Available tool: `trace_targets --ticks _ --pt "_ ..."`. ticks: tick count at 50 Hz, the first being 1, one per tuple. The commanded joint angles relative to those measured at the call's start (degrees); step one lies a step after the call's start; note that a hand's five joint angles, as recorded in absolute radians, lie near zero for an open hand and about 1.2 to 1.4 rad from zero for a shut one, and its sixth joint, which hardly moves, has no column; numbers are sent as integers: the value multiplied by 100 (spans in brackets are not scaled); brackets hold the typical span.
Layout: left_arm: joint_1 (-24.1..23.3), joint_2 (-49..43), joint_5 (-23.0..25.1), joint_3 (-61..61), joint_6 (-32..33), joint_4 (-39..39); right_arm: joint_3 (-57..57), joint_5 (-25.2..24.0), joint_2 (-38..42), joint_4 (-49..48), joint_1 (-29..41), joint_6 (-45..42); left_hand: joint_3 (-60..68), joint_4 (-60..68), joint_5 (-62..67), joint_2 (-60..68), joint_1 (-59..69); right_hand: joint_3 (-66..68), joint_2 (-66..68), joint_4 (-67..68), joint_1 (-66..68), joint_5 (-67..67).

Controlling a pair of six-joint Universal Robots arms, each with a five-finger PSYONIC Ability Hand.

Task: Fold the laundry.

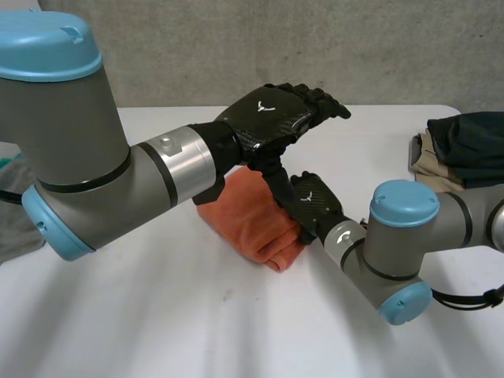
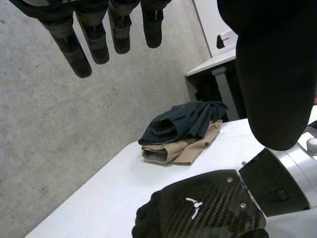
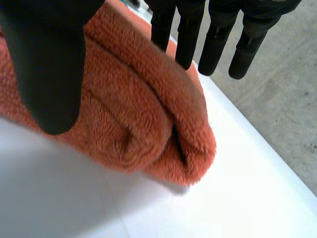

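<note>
The orange towel [image 1: 250,222] lies near the middle of the white table [image 1: 157,323], already folded into a thick bundle with a rounded fold at the end nearest the right arm. The right hand [image 1: 315,203] is low over that end, its fingers [image 3: 216,49] straight above the top layer and its thumb beside the bundle's flank. It grips nothing, and I cannot tell whether the fingertips press the cloth. The left hand [image 1: 272,118] hangs in the air above the towel, fingers [image 2: 94,39] straight and relaxed, holding nothing. The towel looks thick, soft and light, with a rough nap that should not slip. Being limp, it will likely sag and unfold if lifted by one layer, so the best hold seems to be across the whole bundle, fingers on top and thumb under the folded edge. Well apart, at the table's right end, a dark garment [image 1: 472,138] sits on a tan garment [image 1: 433,169], and a grey cloth [image 1: 12,213] lies at the left edge.
</note>
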Motion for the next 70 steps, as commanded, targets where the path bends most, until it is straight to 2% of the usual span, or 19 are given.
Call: trace_targets --ticks 1,9,15,23,33,37,39,41,42,47,51,54,57,59,63,70 --pt "0 -1 11 -2 3 11 239 -47 -140 -49 -79 7 -197 -164 -269 -188 -128 -214 -194 -121 -174 -15" --pt "0 -1 11 -2 -6 19 318 -170 -281 -49 -79 -72 -197 -164 -269 -188 -128 -231 -211 -138 -192 -32" --pt "0 -18 11 -20 -6 19 257 -398 -71 -172 -79 -546 -197 -164 -269 -188 -128 -63 -43 30 -24 136" --pt "9 -18 11 -11 12 19 -32 -416 237 -304 -27 -907 -197 -164 -269 -188 -128 105 125 198 145 304" --pt "18 -27 29 7 12 19 -455 -443 448 -304 0 -890 -197 -164 -269 -188 -128 542 563 635 582 741" --pt "61 -27 38 -2 12 19 -683 -451 606 -304 0 -890 -197 -164 -269 -188 -128 1213 1233 1306 1252 1412" --pt "79 -27 38 -2 20 19 -815 -460 685 -304 0 -881 -197 -164 -269 -188 -128 2238 2258 2331 2277 2437" --pt "97 -27 38 -2 20 19 -955 -469 756 -295 0 -872 -197 -164 -269 -188 -128 3730 3750 3823 3769 3929" --pt "97 -27 38 -2 20 19 -1060 -521 808 -269 9 -872 -197 -164 -269 -188 -128 5481 5502 5574 5521 5680" --pt "105 -18 38 24 20 19 -1325 -592 809 -286 -18 -741 -197 -164 -269 -188 -128 5499 5519 5592 5539 5698" --pt "167 8 29 86 20 28 -1580 -574 502 -330 -132 -372 -197 -164 -269 -188 -128 5499 5519 5592 5539 5698" --pt "167 25 20 182 3 28 -1694 -513 98 -523 -412 -20 -197 -164 -269 -188 -128 5499 5519 5592 5539 5698" --pt "167 104 11 261 -6 28 -1712 -224 -351 -848 -703 401 -196 -163 -268 -188 -128 5499 5519 5592 5539 5698" --pt "184 262 3 270 -15 37 -1703 196 -587 -1128 -983 673 -180 -147 -252 -171 -112 5499 5519 5592 5539 5698" --pt "185 394 3 270 -67 37 -1686 690 -773 -1358 -1676 885 -180 -147 -252 -171 -112 5499 5519 5592 5539 5698" --pt "176 404 11 253 -147 37 -1650 806 -809 -1438 -2855 930 -180 -147 -252 -171 -112 5499 5519 5592 5539 5698"
